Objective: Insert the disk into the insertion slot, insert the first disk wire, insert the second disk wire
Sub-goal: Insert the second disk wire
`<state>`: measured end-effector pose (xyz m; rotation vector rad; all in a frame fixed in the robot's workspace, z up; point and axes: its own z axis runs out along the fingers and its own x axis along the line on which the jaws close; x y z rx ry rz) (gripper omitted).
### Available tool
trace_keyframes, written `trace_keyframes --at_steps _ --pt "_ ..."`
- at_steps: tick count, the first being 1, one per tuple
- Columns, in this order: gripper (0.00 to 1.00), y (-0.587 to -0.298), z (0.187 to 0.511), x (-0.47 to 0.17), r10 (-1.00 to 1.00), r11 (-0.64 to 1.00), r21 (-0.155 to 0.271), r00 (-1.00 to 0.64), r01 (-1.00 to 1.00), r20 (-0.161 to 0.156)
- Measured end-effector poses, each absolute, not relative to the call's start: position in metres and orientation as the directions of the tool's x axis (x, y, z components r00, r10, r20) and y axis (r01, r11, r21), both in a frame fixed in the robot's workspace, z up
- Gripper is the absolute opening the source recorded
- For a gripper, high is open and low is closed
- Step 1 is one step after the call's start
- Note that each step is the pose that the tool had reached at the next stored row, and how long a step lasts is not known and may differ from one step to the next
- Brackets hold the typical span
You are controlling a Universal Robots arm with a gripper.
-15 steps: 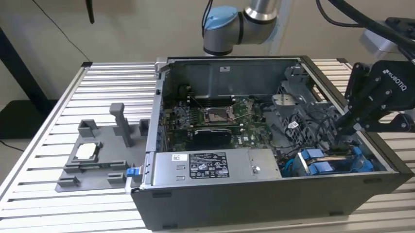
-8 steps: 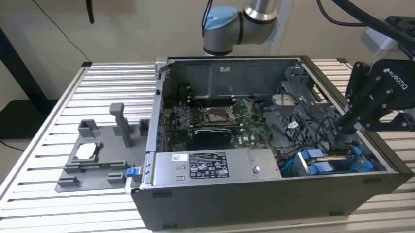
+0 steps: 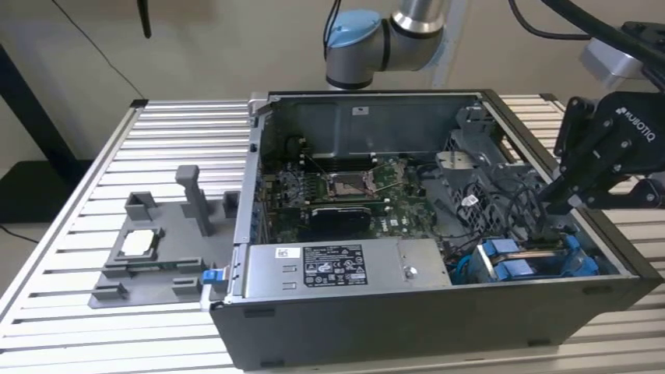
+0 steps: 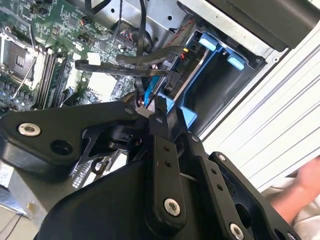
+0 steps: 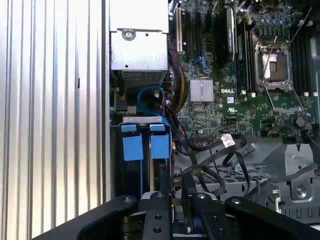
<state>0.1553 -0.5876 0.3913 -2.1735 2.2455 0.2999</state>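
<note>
Reaching down into the open computer case point(image 3: 437, 234), our claw point(image 3: 553, 209) works at the drive end of the chassis, where the disk point(image 3: 530, 261) in its bright blue caddy already sits in the insertion slot point(image 5: 145, 165) directly beneath the fingertips. In the second wrist view the claw point(image 4: 161, 112) has its fingers drawn narrow, pinched close around something small and dark at the drive's rear edge; we judge it to be a wire connector, though we cannot tell for certain what lies between them. In the first wrist view the two blue caddy tabs point(image 5: 146, 146) stand just ahead of the claw, with a blue data cable point(image 5: 150, 97) looping beyond them and black wires point(image 5: 215, 155) trailing off to one side toward the motherboard point(image 5: 240, 85).

To do this step well, we would keep the plug square to its socket, press straight along the drive's axis and not at a slant, and mind that the loose black wires do not snag the fingers.

Farther from the claw lie the silver power supply box point(image 3: 332, 269) and a grey fixture tray point(image 3: 156, 257). The case rests on a ribbed aluminium bench point(image 3: 177, 148); pale walls stand behind, and a person's hand point(image 4: 300, 190) shows at the bench's edge.
</note>
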Motion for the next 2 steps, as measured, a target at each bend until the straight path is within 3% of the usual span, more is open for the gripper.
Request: trace_keyframes --at_steps 2 --pt "0.24 -0.5876 0.3918 0.1553 -0.990 0.023 0.135 -0.041 -0.991 -0.134"
